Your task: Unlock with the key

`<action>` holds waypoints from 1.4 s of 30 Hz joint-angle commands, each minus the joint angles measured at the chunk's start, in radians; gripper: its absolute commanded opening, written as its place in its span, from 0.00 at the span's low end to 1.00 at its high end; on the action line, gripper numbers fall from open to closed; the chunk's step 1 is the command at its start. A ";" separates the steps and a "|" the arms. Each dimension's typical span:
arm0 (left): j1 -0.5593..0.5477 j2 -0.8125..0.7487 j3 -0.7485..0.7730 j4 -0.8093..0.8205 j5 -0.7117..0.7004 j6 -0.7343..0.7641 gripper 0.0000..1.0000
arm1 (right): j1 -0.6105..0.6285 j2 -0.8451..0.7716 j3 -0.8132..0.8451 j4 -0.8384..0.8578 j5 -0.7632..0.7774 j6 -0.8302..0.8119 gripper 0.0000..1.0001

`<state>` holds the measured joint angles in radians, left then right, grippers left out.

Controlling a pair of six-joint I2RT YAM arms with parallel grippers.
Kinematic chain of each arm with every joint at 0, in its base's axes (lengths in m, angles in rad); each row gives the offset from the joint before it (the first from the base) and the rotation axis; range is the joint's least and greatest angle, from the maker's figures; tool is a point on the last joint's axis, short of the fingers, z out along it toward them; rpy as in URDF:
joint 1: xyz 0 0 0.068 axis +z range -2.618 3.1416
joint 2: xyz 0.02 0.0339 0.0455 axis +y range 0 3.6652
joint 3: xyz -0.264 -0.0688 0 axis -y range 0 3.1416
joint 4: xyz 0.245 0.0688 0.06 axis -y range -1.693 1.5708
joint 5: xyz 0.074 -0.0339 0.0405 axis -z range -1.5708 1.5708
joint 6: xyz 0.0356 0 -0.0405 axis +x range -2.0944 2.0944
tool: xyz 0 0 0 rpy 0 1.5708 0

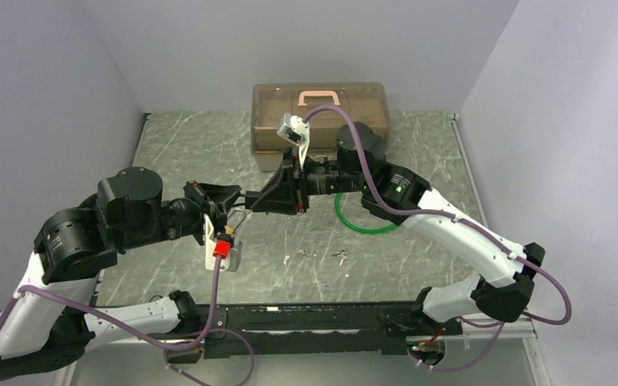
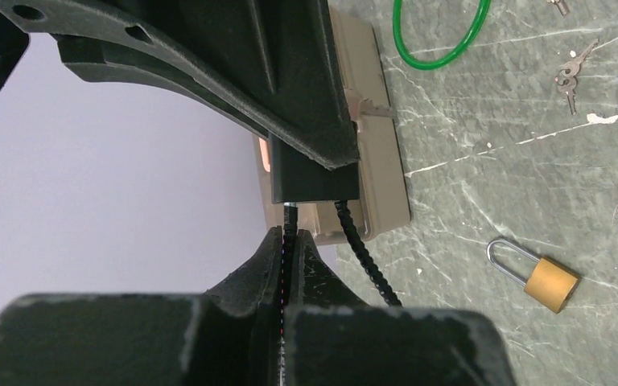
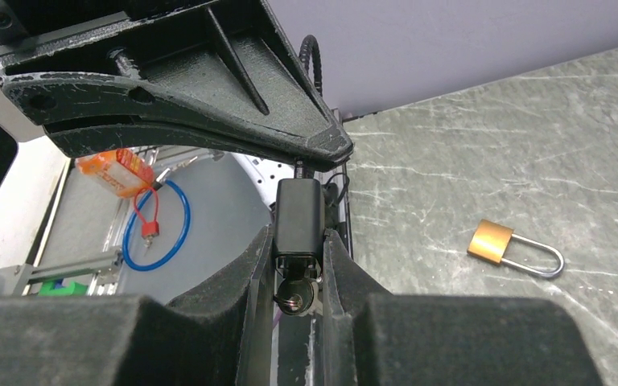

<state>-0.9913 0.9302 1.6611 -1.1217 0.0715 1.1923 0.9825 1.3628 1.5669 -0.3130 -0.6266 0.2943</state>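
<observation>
Black lock body [image 3: 299, 215] is clenched in the right claw [image 3: 298, 245], up off the worktop [image 3: 483, 145]. Left claw [image 2: 290, 241] is pinched onto its braided cable [image 2: 366, 253] (probably a cable lock, view is tight). Keys [image 2: 567, 76] and brass padlock [image 2: 551, 283] lie loose on the worktop, well apart.

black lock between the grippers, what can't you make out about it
Top view: black lock lost among the black grippers.
Right wrist: keyhole shadowed inside right gripper, key in or not unclear.
Left wrist: cable vanishes inside left gripper.
Top view: keys too small to tell apart.
</observation>
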 commanded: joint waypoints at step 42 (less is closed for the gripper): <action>0.011 -0.001 0.141 -0.093 -0.039 0.073 0.00 | -0.091 -0.126 -0.029 0.055 -0.030 0.031 0.30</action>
<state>-1.0035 0.9958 1.7332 -1.1149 0.1425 1.2301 0.9260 1.1877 1.3514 -0.0975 -0.5877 0.3748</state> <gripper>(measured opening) 0.034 0.242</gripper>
